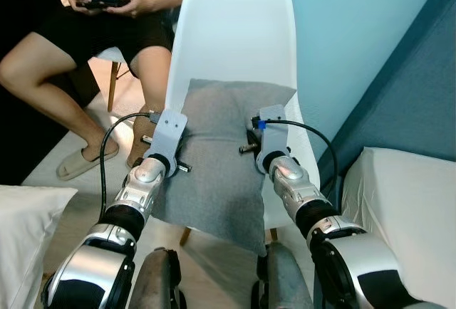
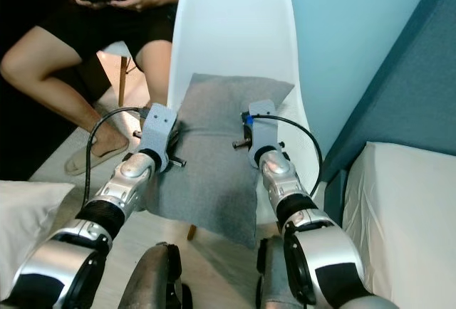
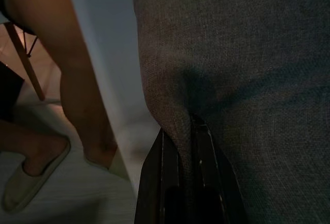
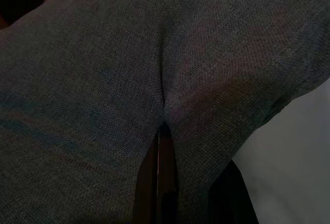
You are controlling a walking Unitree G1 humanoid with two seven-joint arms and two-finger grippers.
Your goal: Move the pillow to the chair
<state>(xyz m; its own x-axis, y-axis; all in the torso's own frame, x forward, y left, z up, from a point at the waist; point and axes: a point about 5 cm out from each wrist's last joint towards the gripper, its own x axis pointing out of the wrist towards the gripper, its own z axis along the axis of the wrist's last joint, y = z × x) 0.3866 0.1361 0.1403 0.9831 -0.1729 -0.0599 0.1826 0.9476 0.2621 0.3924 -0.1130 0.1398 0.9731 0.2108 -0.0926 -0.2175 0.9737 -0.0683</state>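
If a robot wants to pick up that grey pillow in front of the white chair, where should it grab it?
Probably the way it is held now: the grey pillow is up in the air in front of the white chair, so its two side edges are free. The left gripper and right gripper each pinch a fold of fabric, one from each side.

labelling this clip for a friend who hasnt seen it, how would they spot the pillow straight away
Find the white moulded chair in front of the pale blue wall, beside a seated person. The pillow is held in the air over its seat, pinched on either side by the left gripper and right gripper. It is grey woven fabric; the cushions nearby are white.
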